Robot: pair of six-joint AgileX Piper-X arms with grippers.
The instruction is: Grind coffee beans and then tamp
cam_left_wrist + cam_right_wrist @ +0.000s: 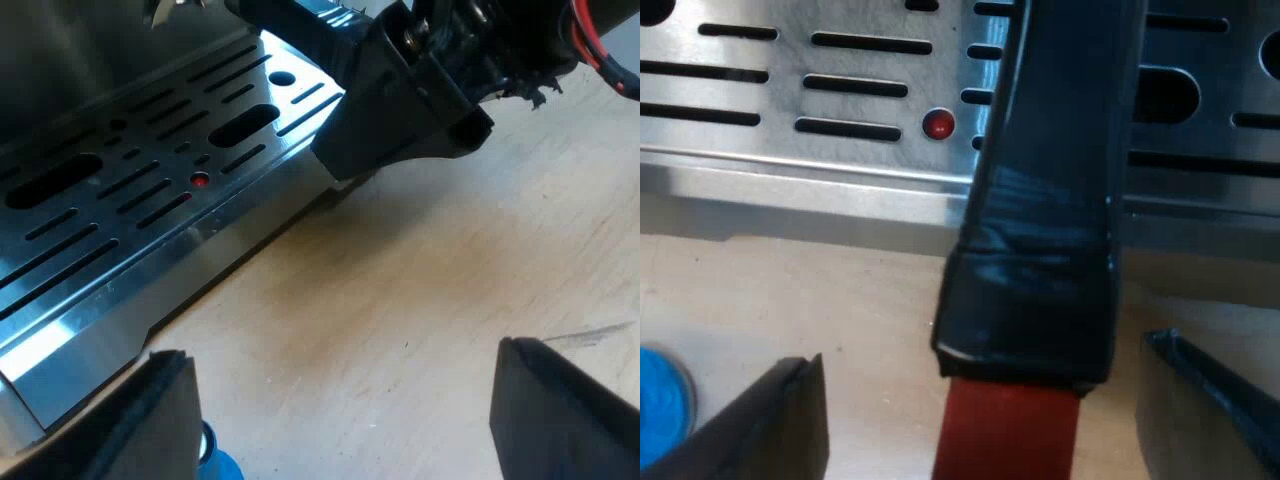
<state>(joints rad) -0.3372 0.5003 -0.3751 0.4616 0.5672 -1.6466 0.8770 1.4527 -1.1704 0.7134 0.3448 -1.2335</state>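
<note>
The holder's dark handle (1050,200) with its red end (1008,435) juts out over the espresso machine's slotted metal drip tray (790,170). My right gripper (980,400) is open, one finger on each side of the handle near the red end, with a gap on both sides. My left gripper (345,400) is open and holds nothing, low over the wooden table (400,300) in front of the drip tray (120,290). A blue tamper (215,467) peeks out beside one left finger; the tamper (660,405) also stands on the table near a right finger.
A small red dot (200,181) marks the drip tray's grille, and the same red dot (938,125) lies close to the handle. The right arm's black gripper (400,100) hangs at the tray's corner. Bare wood lies between my left fingers.
</note>
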